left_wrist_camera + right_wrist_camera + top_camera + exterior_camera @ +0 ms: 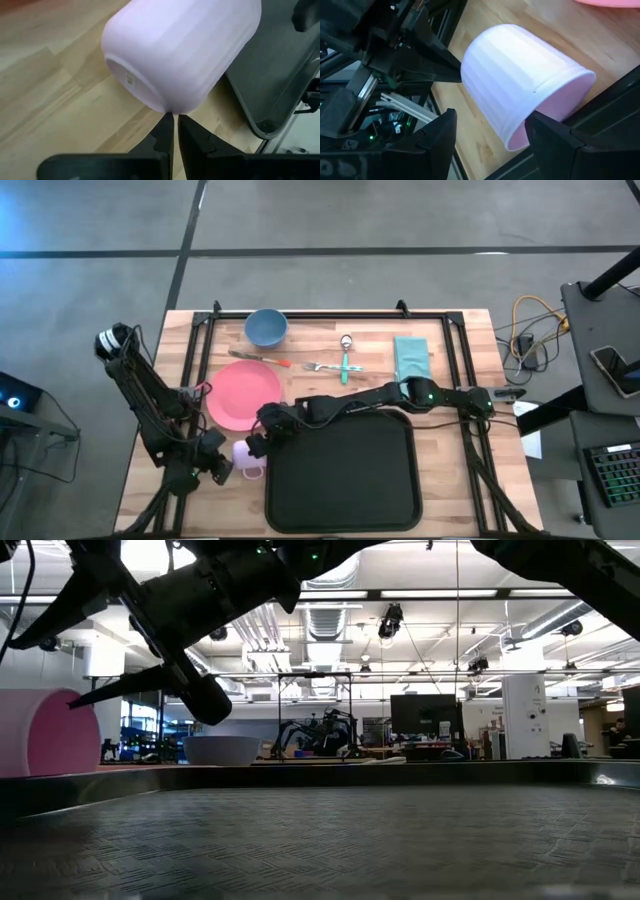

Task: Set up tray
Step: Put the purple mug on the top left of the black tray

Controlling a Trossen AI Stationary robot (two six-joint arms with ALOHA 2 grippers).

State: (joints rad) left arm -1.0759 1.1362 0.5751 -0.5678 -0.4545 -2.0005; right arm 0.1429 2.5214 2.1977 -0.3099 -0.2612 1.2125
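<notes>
A pale pink mug point(247, 454) lies on its side on the wood just off the black tray's point(340, 510) left edge, toward its far-left corner. Its mouth point(555, 112) faces my right gripper and its base point(132, 80) faces my left one. My left gripper point(173, 119) is shut, its tips at the mug's base end. My right gripper point(492, 132), reaching across the tray from the right, is open, with one finger on each side of the mug's mouth end. The mug's handle sticks out on its near side. My left gripper touches the mug with its shut fingertips point(166, 120) at the lower edge of the wall beside the base point(170, 107). It comes steeply down from the table's left side. My right gripper has one finger point(547, 132) close against the mug's rim point(522, 137); whether it touches I cannot tell.
A pink plate point(243, 394) lies just beyond the mug. Farther back are a blue bowl point(266, 327), a red-handled utensil point(262, 359), a fork and spoon point(340, 365) and a teal napkin point(411, 356). A black frame point(195, 350) borders the tabletop.
</notes>
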